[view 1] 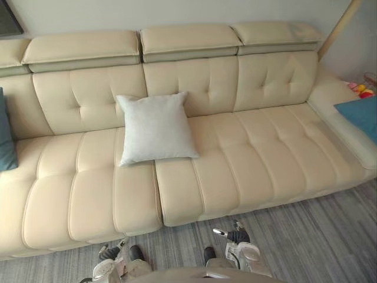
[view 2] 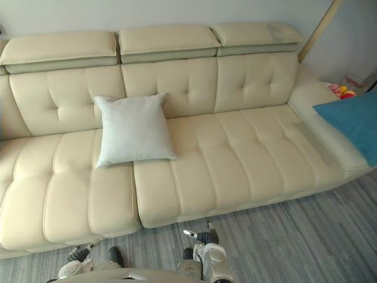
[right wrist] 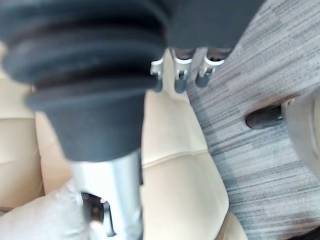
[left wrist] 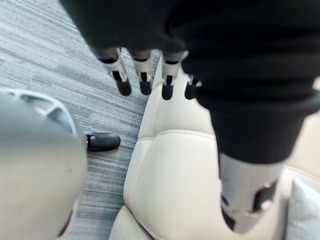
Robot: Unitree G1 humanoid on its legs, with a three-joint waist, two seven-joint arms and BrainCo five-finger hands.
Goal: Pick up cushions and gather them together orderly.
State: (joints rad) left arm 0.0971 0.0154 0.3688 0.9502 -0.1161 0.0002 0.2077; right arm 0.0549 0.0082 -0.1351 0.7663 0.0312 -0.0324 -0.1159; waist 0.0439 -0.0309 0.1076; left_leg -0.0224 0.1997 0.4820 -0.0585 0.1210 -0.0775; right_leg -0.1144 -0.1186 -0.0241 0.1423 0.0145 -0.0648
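A pale grey square cushion (view 1: 156,128) leans on the backrest in the middle of a cream sofa (view 1: 247,159). A teal cushion (view 1: 6,135) lies at the sofa's far left end. A blue cushion (view 2: 353,121) rests on the sofa's right end. My left hand (view 1: 109,266) and right hand (view 1: 240,246) hang low over the floor in front of the sofa's front edge. Both are open and hold nothing: the left wrist view shows straight fingers (left wrist: 144,80) above the seat edge, and the right wrist view shows the same (right wrist: 181,75). The grey cushion's corner (left wrist: 302,212) shows past the left thumb.
Grey striped carpet (view 1: 318,236) runs along the sofa's front. Colourful small objects (view 1: 360,89) lie beyond the sofa's right end, next to a slanted wooden pole (view 1: 337,26). The seat between the grey and blue cushions is bare.
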